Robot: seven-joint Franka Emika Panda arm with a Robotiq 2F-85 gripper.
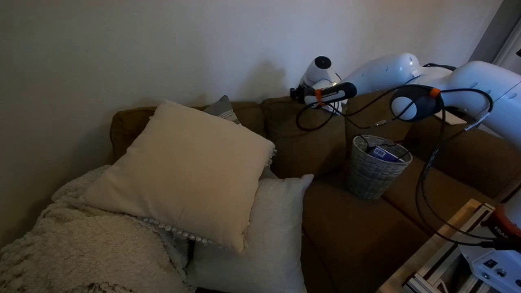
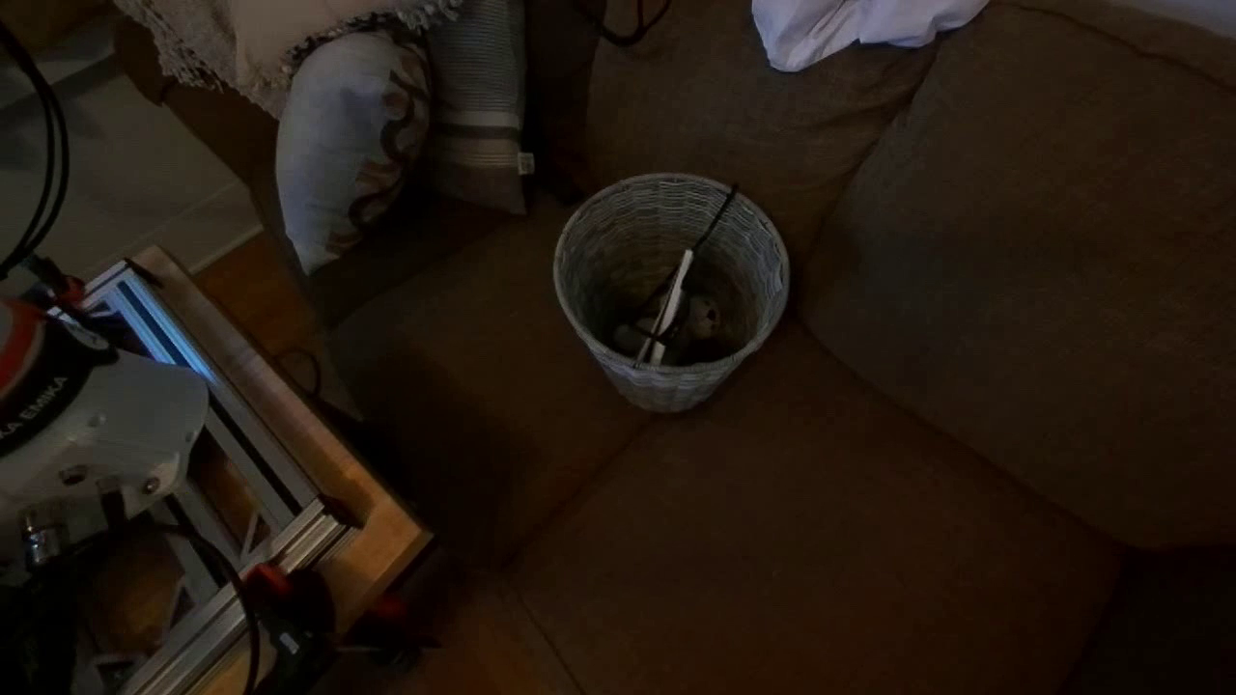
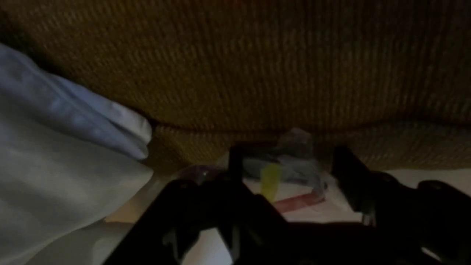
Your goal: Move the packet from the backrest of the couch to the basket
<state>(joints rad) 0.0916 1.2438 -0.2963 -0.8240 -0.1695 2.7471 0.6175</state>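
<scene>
The packet (image 3: 294, 175) is clear, crinkled plastic with a yellow strip and a red strip. In the wrist view it lies at the couch's backrest, between my gripper's (image 3: 289, 158) two dark fingers. The fingers are apart, with a gap at the right finger; the left finger overlaps the packet's edge in the picture. In an exterior view my gripper (image 1: 297, 94) is at the top of the backrest (image 1: 305, 138), and the packet is not distinguishable there. The grey wicker basket (image 1: 372, 175) stands upright on the seat and also shows in an exterior view (image 2: 666, 388).
The basket holds a blue-labelled box (image 1: 383, 154) and a dark cable. A white cloth (image 3: 62, 154) hangs over the backrest beside my gripper and also shows in an exterior view (image 2: 859, 29). Large cushions (image 1: 191, 171) cover one end of the couch. The wall is close behind the backrest.
</scene>
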